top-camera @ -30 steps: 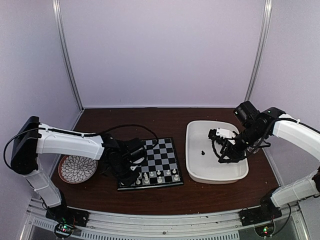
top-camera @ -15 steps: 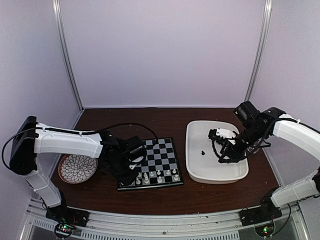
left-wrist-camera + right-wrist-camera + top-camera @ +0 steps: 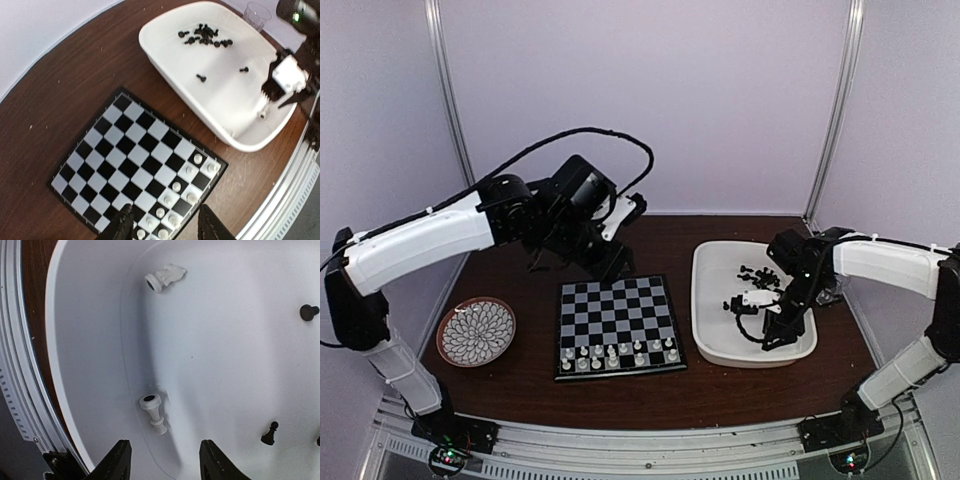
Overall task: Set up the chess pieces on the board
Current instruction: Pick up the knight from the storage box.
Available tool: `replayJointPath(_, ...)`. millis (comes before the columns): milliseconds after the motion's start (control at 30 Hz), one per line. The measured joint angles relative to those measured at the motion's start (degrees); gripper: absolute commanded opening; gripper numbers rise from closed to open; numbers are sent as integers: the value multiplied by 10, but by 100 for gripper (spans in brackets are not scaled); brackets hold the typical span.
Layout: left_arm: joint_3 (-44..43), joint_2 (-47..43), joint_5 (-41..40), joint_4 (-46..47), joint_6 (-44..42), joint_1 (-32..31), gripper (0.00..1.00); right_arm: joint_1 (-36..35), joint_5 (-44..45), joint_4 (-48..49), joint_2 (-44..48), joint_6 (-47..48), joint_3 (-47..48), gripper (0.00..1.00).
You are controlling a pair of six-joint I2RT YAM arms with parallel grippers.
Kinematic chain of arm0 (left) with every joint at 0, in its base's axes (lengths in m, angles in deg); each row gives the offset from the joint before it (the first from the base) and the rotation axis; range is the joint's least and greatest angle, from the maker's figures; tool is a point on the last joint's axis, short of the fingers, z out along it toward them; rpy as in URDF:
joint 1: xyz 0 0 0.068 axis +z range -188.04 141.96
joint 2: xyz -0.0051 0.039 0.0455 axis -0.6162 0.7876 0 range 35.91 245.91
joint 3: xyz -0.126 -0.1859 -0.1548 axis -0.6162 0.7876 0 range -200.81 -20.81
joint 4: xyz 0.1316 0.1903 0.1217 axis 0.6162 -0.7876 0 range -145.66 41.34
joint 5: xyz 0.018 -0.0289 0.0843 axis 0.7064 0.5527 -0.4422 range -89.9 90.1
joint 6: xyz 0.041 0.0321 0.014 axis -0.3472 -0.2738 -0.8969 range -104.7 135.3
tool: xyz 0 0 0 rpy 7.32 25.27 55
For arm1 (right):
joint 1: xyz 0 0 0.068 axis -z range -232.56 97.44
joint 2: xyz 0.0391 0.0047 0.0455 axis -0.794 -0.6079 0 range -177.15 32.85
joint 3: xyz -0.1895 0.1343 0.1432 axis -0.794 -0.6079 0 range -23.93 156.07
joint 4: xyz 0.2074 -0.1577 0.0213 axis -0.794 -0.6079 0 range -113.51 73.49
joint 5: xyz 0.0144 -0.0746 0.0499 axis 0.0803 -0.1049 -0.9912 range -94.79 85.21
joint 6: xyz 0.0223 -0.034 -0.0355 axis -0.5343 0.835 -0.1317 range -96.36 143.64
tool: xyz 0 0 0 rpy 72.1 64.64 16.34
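Note:
The board (image 3: 618, 312) lies at the table's middle, with several white chess pieces (image 3: 620, 352) standing on its two nearest rows. My left gripper (image 3: 612, 262) hangs high above the board's far edge, open and empty. In the left wrist view (image 3: 165, 227) it looks down on the board (image 3: 130, 150) and the white pieces (image 3: 176, 187). My right gripper (image 3: 775, 328) is open low inside the white tray (image 3: 704, 300). In the right wrist view (image 3: 165, 460) a white piece (image 3: 154, 412) lies on its side just ahead of the fingers.
A second white piece (image 3: 165, 277) lies further along the tray wall. Black pieces (image 3: 205, 36) are heaped at the tray's far end, and single black ones (image 3: 269, 434) lie loose. A round patterned plate (image 3: 477, 331) sits left of the board. A clear cup (image 3: 257, 10) stands to the right of the tray.
My left arm has lifted from the board's near-left corner and swung up and back above its far edge. My right gripper has moved nearer and lower in the tray.

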Motion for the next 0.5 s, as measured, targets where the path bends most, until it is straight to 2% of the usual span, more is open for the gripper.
replayJointPath(100, -66, 70, 40, 37, -2, 42, 44, 3, 11, 0, -45, 36, 0, 51)
replayJointPath(300, -120, 168, 127, 102, 30, 157, 46, 11, 26, 16, -125, 121, 10, 51)
replayJointPath(500, -214, 237, 129, 91, 54, 176, 47, 13, 11, 11, -201, 165, 64, 54)
